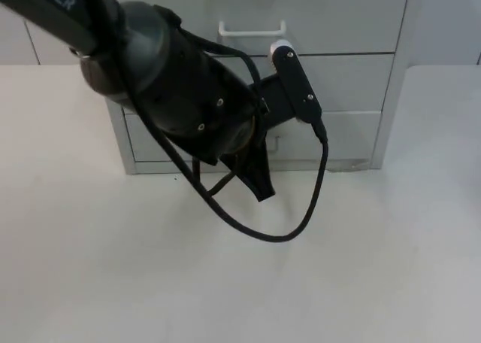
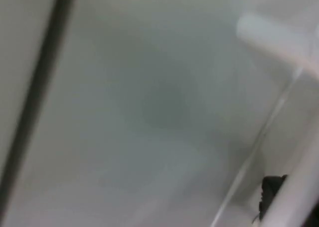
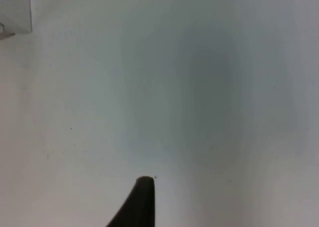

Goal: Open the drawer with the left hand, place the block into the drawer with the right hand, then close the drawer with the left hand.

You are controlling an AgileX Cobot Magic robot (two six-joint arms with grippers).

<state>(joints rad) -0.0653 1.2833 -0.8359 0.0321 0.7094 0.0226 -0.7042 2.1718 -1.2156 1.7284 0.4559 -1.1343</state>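
Note:
A grey drawer cabinet (image 1: 353,80) stands at the back of the white table. Its top drawer carries a white handle (image 1: 252,31), and the fronts that I can see lie flush. My left arm reaches across the cabinet front, and my left gripper (image 1: 259,179) hangs just in front of the lowest drawer (image 1: 349,136), covering its middle. In the left wrist view a blurred grey drawer front (image 2: 149,102) is very close, with a white handle (image 2: 271,35) and one black fingertip (image 2: 271,189). In the right wrist view a black fingertip (image 3: 142,202) hovers over bare table.
The white table top (image 1: 240,283) spreads wide in front of the cabinet. A black cable loop (image 1: 270,236) from the left arm hangs low over it. A corner of the cabinet (image 3: 15,13) shows in the right wrist view.

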